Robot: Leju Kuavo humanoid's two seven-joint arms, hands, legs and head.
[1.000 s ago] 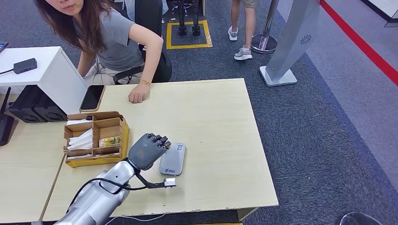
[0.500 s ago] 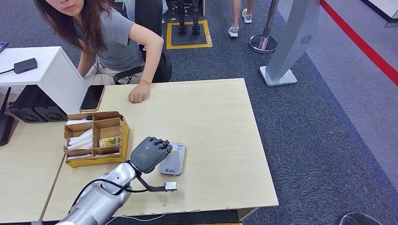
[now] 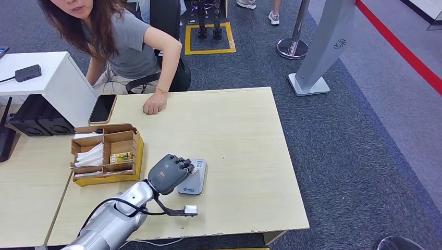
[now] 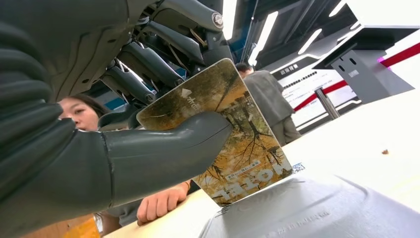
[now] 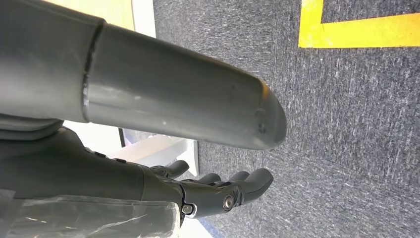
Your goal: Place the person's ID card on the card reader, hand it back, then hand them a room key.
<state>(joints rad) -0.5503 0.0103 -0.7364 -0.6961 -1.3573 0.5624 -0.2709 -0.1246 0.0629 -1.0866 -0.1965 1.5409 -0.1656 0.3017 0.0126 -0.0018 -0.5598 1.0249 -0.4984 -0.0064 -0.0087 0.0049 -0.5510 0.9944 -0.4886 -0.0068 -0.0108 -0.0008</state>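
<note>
The counter [image 3: 234, 130] is pale wood-grain laminate, matt, chipped rough along its near edge. On it the card reader [image 3: 194, 179] looks like smooth grey plastic with a soft sheen. Left of the reader, the box [image 3: 136, 151] is plain brown cardboard with dull yellow sides, holding white paper. The left hand [image 3: 169, 173] is matt dark grey plastic, its arm [image 3: 112, 219] brushed silver metal. The card [image 4: 233, 144] it holds over the reader is glossy printed plastic. Beyond the counter, the floor [image 3: 365, 130] is rough blue-grey carpet. The right hand [image 5: 218, 191] is smooth, slightly shiny grey.
</note>
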